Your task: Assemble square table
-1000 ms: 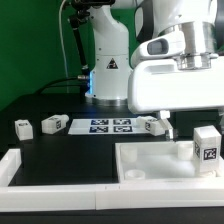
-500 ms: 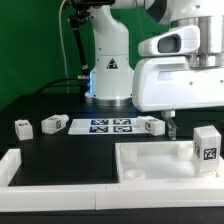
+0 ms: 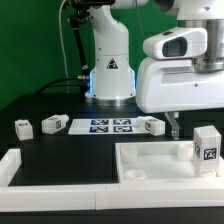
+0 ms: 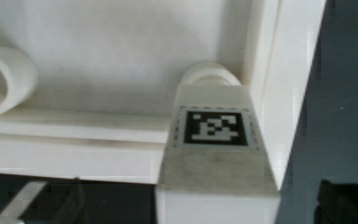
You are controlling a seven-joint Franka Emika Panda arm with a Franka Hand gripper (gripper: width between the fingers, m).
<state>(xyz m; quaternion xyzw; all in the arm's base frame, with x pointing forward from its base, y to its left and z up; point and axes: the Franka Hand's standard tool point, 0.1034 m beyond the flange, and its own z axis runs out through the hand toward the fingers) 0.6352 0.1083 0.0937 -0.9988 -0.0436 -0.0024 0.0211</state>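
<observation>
White square table slab (image 3: pixel 160 165) flat on the worktop (image 3: pixel 60 150), exterior view's lower right; one leg (image 3: pixel 207 143) upright at its corner. Jaws wide apart, empty (hovering above), that vertical leg lined up with the gap between them.

Exterior: bright, even; whites glare against black bench (image 3: pixel 70 148).
Wrist: soft, grainy; leg (image 4: pixel 211 150) tag blurred.

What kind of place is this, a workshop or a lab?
Most likely a robotics lab bench: a white robot arm stands on a black table, a marker board lies before it, and loose white legs carry printed tags.
</observation>
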